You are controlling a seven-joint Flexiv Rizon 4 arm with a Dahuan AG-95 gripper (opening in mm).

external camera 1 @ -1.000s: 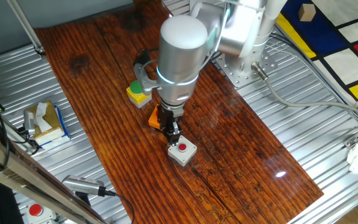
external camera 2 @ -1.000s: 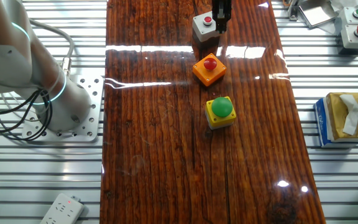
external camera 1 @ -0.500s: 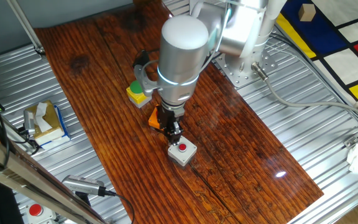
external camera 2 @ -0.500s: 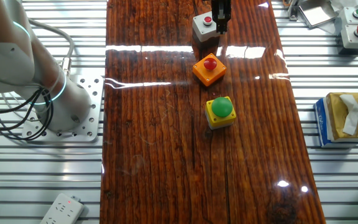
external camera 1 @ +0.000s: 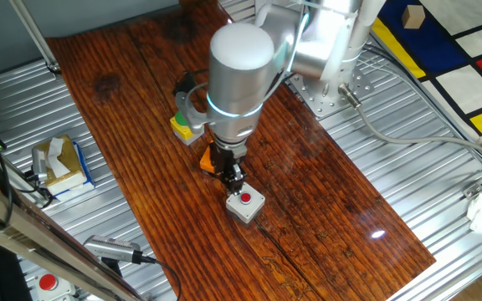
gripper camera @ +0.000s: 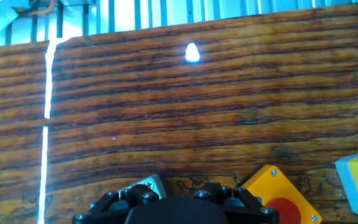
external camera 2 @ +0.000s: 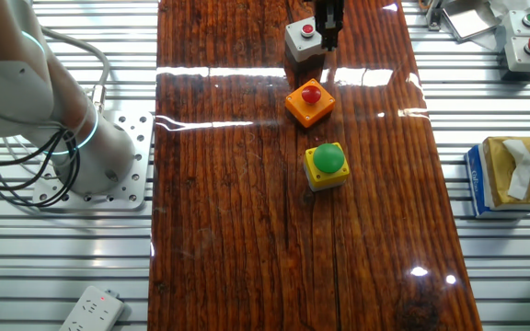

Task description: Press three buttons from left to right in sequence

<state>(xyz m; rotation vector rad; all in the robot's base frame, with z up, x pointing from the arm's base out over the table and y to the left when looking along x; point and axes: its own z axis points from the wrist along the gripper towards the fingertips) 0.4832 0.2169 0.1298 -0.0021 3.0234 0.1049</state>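
Three button boxes stand in a row on the wooden board. The yellow box with a green button (external camera 2: 326,164) is the nearest in the other fixed view, and the arm half hides the yellow box (external camera 1: 182,126) in one fixed view. The orange box with a red button (external camera 2: 309,101) is in the middle. The grey box with a red button (external camera 1: 245,202) ends the row. My gripper (external camera 1: 235,179) hangs just over the grey box's edge, beside its red button (external camera 2: 308,29). The gripper (external camera 2: 329,26) shows as one dark shape. In the hand view, the orange box (gripper camera: 283,198) shows at the bottom right.
A white box with red and green buttons (external camera 2: 526,40) sits off the board on the metal table. A tissue box (external camera 2: 508,175) lies beside the board. A power strip (external camera 2: 90,309) lies near the arm's base plate (external camera 2: 109,175).
The arm's large upper joint has shifted slightly to the left. The fingertips stay beside the grey box's button.
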